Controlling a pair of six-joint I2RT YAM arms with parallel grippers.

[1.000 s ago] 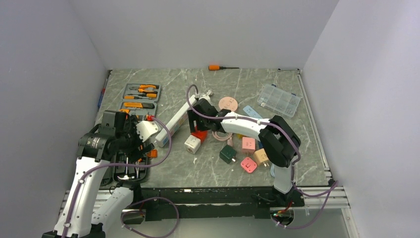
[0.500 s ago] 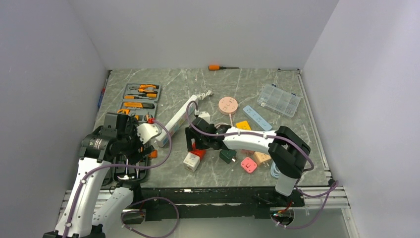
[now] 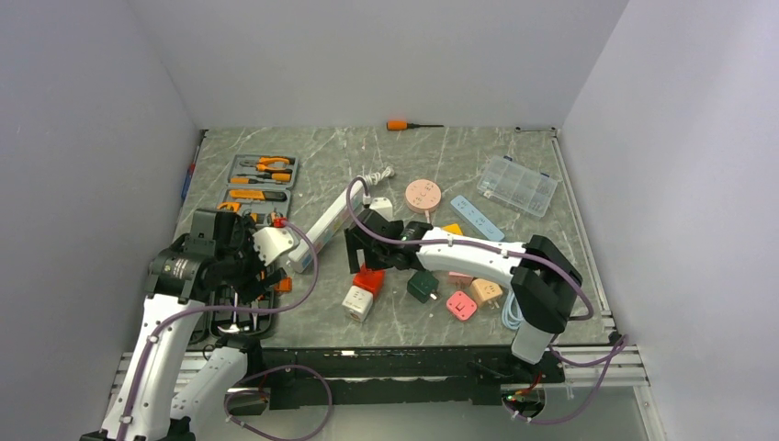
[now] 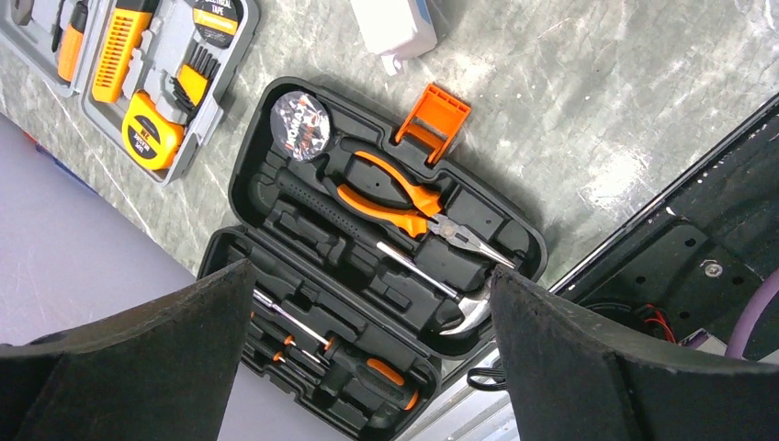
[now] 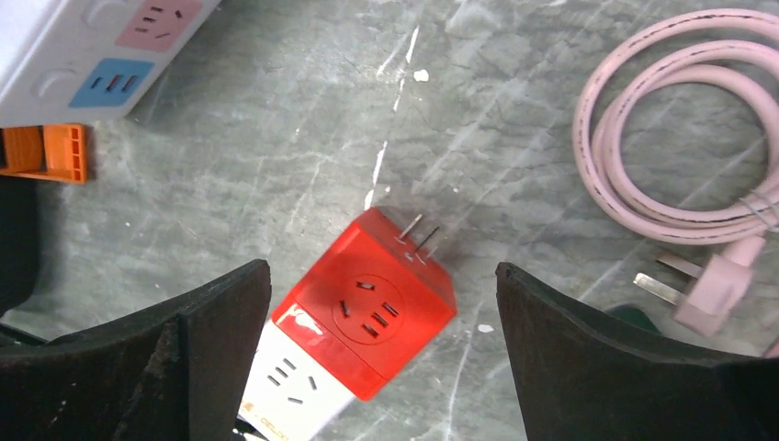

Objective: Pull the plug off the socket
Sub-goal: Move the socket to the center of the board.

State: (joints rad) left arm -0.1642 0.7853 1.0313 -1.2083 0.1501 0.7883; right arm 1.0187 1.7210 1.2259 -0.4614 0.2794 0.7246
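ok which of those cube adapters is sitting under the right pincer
The red cube, lying inside the open right pincer with its prongs showing. The white cube sits against it; the green cube and pink cube lie farther off.

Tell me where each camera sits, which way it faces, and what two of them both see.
Top external: above and behind the bases, looking down on the table; left arm and right arm show.
Left wrist: on the left arm, facing down at the open black tool case; its own fingers frame the bottom.
Right wrist: facing down at the red plug cube and the socket end; its fingers fill the bottom corners.
Shared: top and right wrist both see the cube and socket.
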